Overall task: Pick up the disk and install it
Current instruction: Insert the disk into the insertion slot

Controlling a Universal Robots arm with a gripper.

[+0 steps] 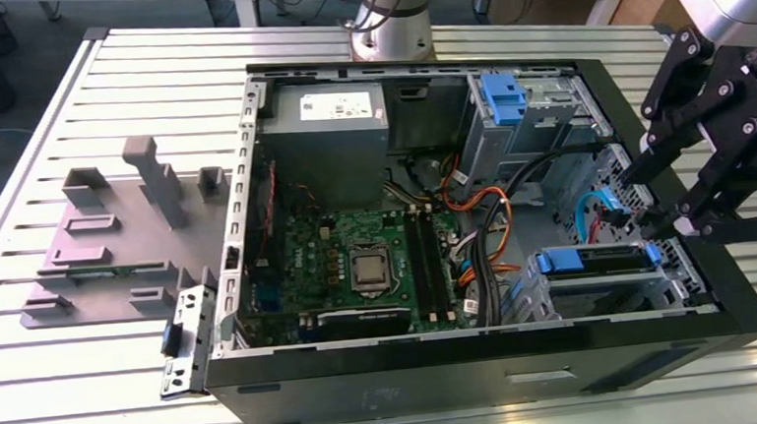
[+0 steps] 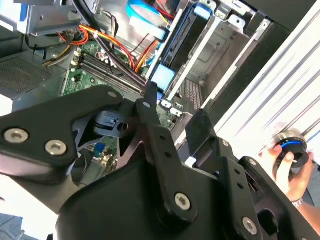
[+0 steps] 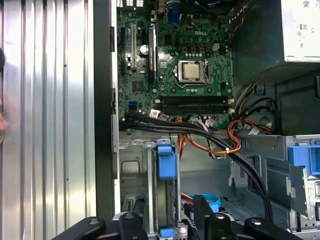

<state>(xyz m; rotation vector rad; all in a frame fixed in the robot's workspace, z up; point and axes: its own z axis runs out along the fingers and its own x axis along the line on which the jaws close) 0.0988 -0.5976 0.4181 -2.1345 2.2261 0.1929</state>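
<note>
The disk sits edge-up in the drive bay at the near corner of the open computer case, on the exterior view's right. Its blue carrier handle stands out from the grey metal cage. My gripper hangs just over that bay. In the first wrist view the gripper is open, with one black finger on each side of the disk's thin edge and a gap showing on both sides. I cannot tell whether either finger touches it.
A grey plastic stand with upright posts lies on the slatted metal table, on the exterior view's left. Inside the case are the power-supply box, the motherboard, loose cables and another blue carrier. A hand holds a round device beside the case.
</note>
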